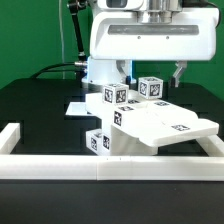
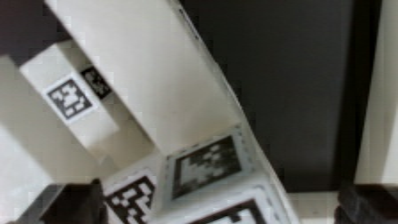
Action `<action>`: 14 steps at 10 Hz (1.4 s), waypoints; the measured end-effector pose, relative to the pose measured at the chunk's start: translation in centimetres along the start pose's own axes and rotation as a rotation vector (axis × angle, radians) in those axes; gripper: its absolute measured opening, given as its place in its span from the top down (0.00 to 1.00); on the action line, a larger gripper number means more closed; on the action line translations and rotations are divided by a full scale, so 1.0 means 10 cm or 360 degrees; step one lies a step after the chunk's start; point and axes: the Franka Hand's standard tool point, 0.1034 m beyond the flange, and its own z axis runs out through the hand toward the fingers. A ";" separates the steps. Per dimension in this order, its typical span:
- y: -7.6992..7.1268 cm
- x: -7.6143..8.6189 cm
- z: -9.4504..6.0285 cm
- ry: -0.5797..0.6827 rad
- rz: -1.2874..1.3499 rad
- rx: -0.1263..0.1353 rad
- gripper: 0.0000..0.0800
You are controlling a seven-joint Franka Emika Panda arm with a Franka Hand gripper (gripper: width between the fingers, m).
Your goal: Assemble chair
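Two dark fingertips [image 2: 75, 203] show in my wrist view, one at each lower corner, set wide apart with nothing clamped between them; the gripper [image 2: 210, 200] hangs open above the chair parts. Between the fingertips I see tagged white surfaces of the chair [image 2: 151, 100]: a long pale slab running diagonally, a block with a tag beside it, and more tags close under the camera. In the exterior view I see the gripper [image 1: 162, 20] lowered to the work, close about the top cubes, the arm [image 1: 150, 45] filling the upper frame. The chair [image 1: 135, 125] sits on the black table [image 1: 30, 110], near the white border rail [image 1: 110, 165], a tilted slab leaning toward the exterior view's right and tagged cubes on top and at its left
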 end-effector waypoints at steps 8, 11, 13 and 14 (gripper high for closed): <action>0.01 0.00 0.00 -0.0004 -0.0066 -0.0016 0.64; 0.00 0.00 0.00 -0.0002 0.0240 -0.0010 0.64; 0.00 0.00 0.01 0.0008 0.0567 -0.0009 0.64; -0.02 0.01 0.01 0.0019 0.0707 -0.0008 0.64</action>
